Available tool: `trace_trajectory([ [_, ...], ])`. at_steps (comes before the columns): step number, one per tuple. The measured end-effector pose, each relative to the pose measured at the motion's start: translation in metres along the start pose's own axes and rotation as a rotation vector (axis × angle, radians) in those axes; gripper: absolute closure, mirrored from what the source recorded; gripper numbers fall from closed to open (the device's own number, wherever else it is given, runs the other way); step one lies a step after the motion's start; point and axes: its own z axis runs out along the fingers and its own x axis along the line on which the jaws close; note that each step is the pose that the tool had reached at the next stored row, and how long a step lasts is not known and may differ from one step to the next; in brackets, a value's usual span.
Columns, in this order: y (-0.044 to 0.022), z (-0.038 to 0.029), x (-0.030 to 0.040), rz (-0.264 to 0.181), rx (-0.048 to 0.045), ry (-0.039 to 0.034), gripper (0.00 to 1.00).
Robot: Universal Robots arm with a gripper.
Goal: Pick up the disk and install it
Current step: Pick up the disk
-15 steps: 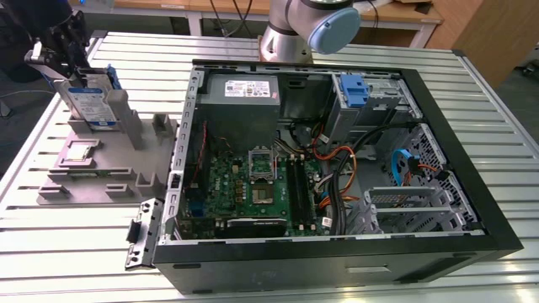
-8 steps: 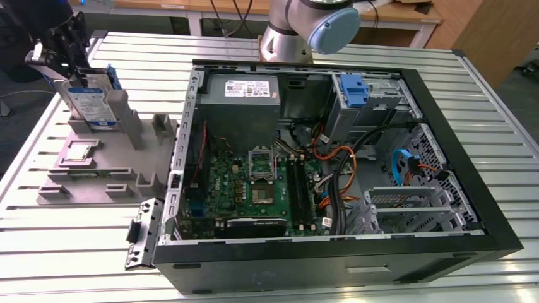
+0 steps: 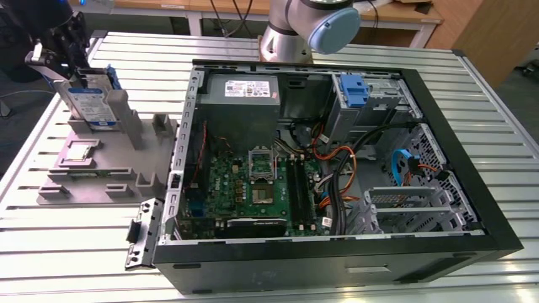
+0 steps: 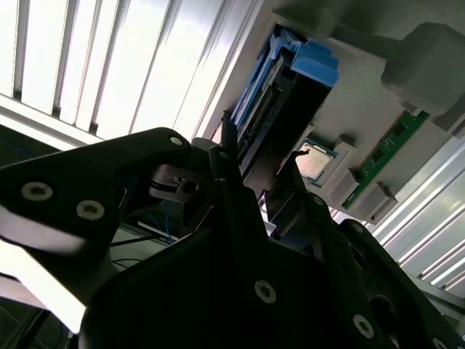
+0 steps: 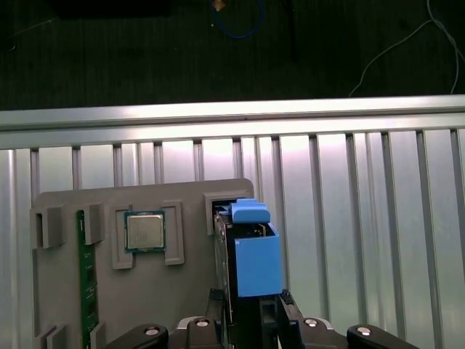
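The disk (image 3: 88, 101), silver with a blue-and-white label and a blue carrier frame, stands on edge in a slot of the grey fixture (image 3: 101, 173) at the exterior view's left. My gripper (image 3: 60, 58) is at its upper end. In both wrist views the disk (image 5: 251, 254) (image 4: 280, 102) rises straight out from my gripper (image 5: 251, 304) (image 4: 258, 167), still seated in the fixture (image 5: 182, 218).
A processor chip (image 5: 145, 231) and a green memory stick (image 5: 86, 280) lie in the fixture beside the disk. The open computer case (image 3: 471, 208) fills the middle and right, with a blue bracket (image 3: 354, 91) in its drive bay and a grey metal box (image 3: 244, 95). The arm's base (image 3: 312, 25) stands behind it.
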Motion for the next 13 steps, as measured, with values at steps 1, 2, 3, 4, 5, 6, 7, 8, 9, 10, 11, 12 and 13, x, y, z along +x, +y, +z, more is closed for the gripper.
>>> trace_trajectory([
  [1,0.0000,0.0000,0.0000,0.000,0.0000,0.0000,0.58],
  [2,0.0000,0.0000,0.0001,0.000,0.0000,0.0000,0.58],
  [3,0.0000,0.0000,0.0001,0.000,0.0000,0.0000,0.58],
  [4,0.0000,0.0000,0.0001,0.000,0.0000,0.0000,0.58],
  [5,0.0000,0.0000,0.0001,0.000,0.0000,-0.0001,0.58],
  [6,0.0000,0.0000,0.0002,0.000,0.0000,0.0000,0.58],
  [7,0.0000,0.0000,0.0002,0.000,0.0000,0.0000,0.58],
  [8,0.0000,0.0000,0.0002,0.000,0.0000,0.0000,0.58],
  [9,0.0000,0.0000,0.0002,0.000,0.0000,0.0000,0.58],
  [10,0.0000,0.0000,0.0003,0.000,0.0000,0.0000,0.58],
  [11,0.0000,0.0001,0.0003,0.001,0.0001,-0.0001,0.58],
  [12,-0.0001,0.0002,0.0003,0.004,0.0003,-0.0001,0.58],
  [13,-0.0002,0.0003,0.0003,0.006,0.0005,-0.0003,0.58],
])
